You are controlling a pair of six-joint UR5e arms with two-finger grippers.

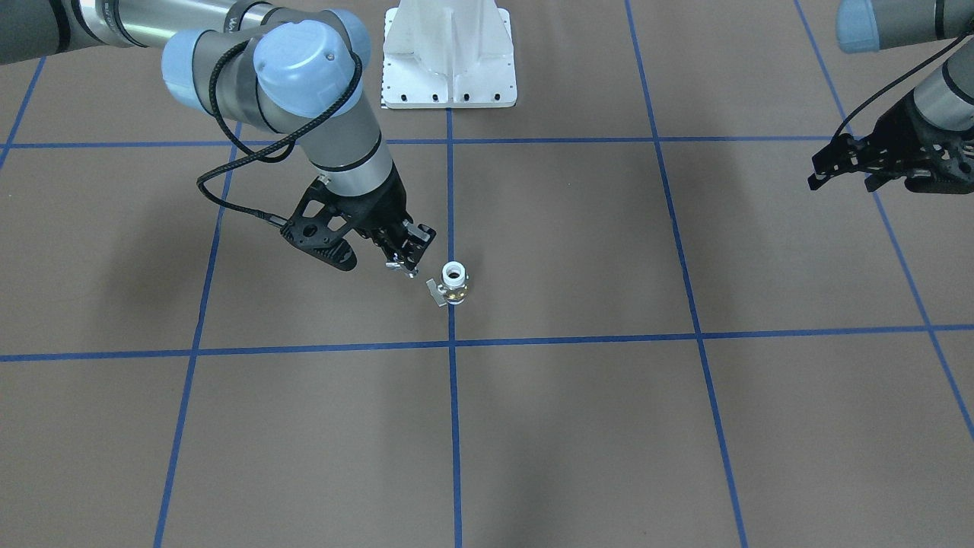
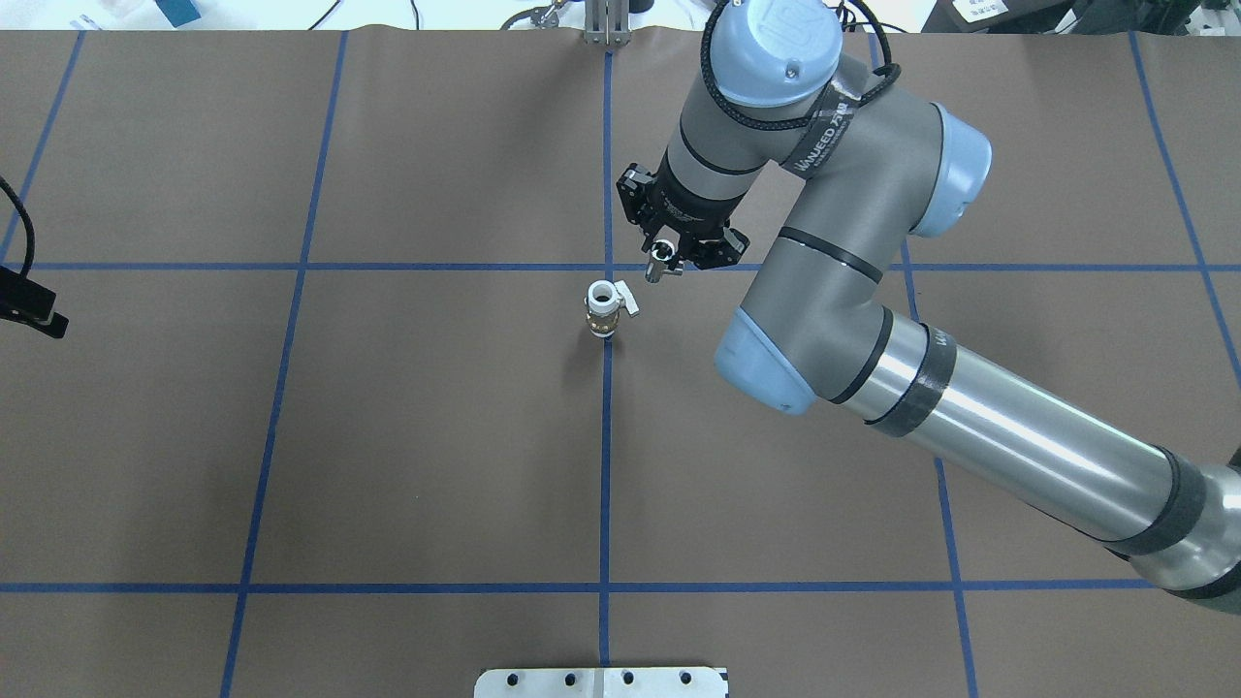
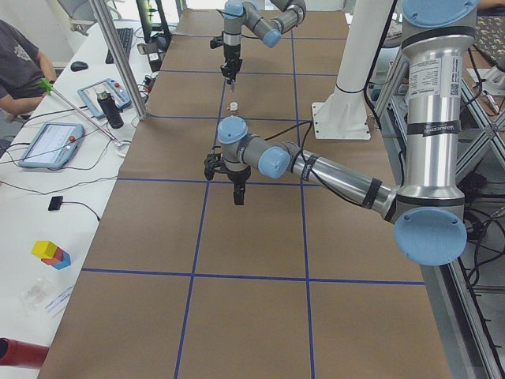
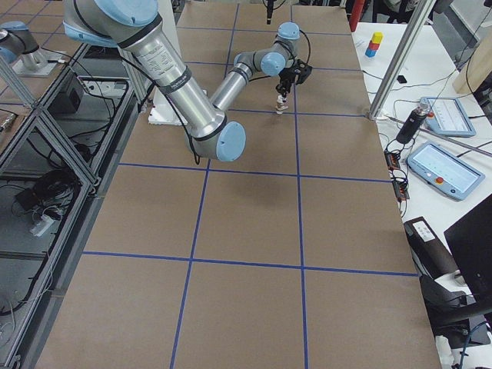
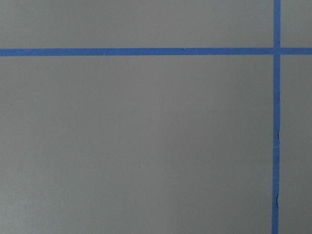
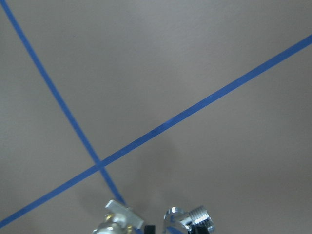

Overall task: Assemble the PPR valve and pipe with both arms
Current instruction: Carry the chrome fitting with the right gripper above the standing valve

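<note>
Table [image 1: 609, 426]: brown cover with a grid of blue tape lines [image 1: 455, 426].

Your right arm [image 2: 824, 291] reaches to the middle of the table. Your left arm [image 1: 905, 23] sits off at the table's end, well apart from the parts.

White pedestal [image 1: 449, 53] is at the robot's base, near the work but not in the path.

Right claw [image 1: 407, 255] is clamped on the pipe. Left claw [image 1: 845, 164] carries nothing I can see; it's spread open. Its wrist view shows only cover and tape.

Valve [image 1: 454, 281] stands upright and loose on a tape line near a crossing, white ring end up. Nothing is holding it.

Lever [image 1: 435, 293] sticks out on the side facing the right claw.

Pipe [image 1: 397, 266] is just beside the valve, on the lever side, not touching. The right wrist view shows a threaded end.

Step, as I read it: you're bringing the pipe to the valve, and the two aren't joined yet.

Next move calls for centring the pipe over the white ring's opening and going straight in. Nothing is in the way on that approach. A sideways bump would likely tip the loose valve. You probably want the left claw on the valve body before pushing.
</note>
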